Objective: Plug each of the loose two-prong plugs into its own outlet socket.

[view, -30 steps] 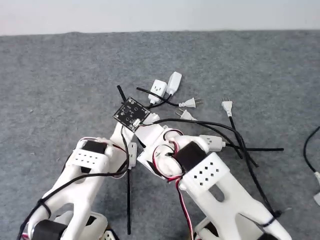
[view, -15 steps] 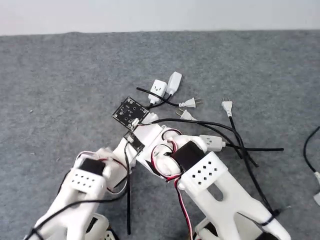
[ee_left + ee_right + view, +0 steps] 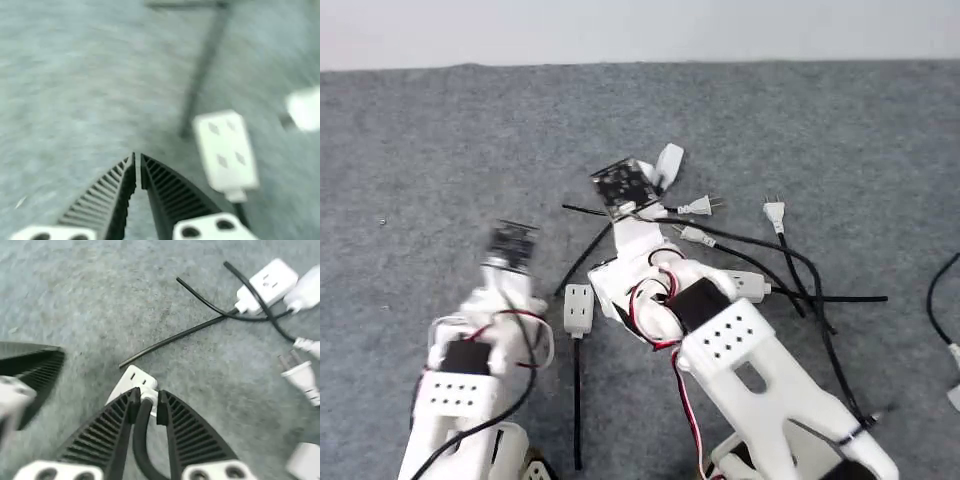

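Pinching R gripper (image 3: 147, 392): jaws clamped on black cord (image 3: 143, 440) right behind plug
L gripper (image 3: 137, 157): jaws pressed together, near socket, not touching
Socket: flat on counter (image 3: 430, 150), slots up
Nearest plug (image 3: 692, 236): held above counter, apart from socket

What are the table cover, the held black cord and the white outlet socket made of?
Table cover: probably grey carpet or felt; fuzzy, matte nap. Black cord: probably rubber or vinyl sheath; smooth, bends freely. White outlet socket: likely moulded plastic; smooth, crisp edges.
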`<control>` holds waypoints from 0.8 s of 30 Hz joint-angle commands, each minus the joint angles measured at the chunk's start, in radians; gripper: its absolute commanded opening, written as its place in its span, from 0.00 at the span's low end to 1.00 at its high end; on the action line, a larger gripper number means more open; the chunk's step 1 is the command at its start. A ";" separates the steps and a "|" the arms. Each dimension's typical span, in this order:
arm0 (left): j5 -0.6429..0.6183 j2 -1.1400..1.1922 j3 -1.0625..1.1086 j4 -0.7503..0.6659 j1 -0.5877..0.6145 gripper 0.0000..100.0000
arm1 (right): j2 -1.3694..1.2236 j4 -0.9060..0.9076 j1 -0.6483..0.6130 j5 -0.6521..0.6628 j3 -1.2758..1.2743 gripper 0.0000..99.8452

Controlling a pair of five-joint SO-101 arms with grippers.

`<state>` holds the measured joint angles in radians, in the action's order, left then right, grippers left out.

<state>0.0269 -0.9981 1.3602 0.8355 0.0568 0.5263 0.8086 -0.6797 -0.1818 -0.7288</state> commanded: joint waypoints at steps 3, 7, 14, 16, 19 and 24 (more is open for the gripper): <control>-0.032 -0.029 -0.001 -0.023 0.081 0.02 | -0.108 -0.151 -0.001 -0.040 0.018 0.01; -0.032 -0.014 -0.005 -0.026 0.080 0.02 | -0.208 -0.151 -0.002 -0.040 0.086 0.01; -0.028 -0.015 -0.005 -0.026 0.078 0.02 | -0.260 -0.157 -0.018 -0.048 0.124 0.01; -0.026 -0.015 -0.005 -0.026 0.078 0.02 | -0.249 -0.157 -0.027 -0.048 0.124 0.01; -0.026 -0.015 -0.005 -0.026 0.078 0.02 | -0.228 -0.159 -0.039 -0.046 0.124 0.01; -0.026 -0.015 -0.005 -0.026 0.077 0.02 | -0.203 -0.157 -0.054 -0.046 0.121 0.01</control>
<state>0.0054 -1.0150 1.3663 0.8324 0.1289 0.2685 0.6720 -0.7181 -0.2186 -0.6690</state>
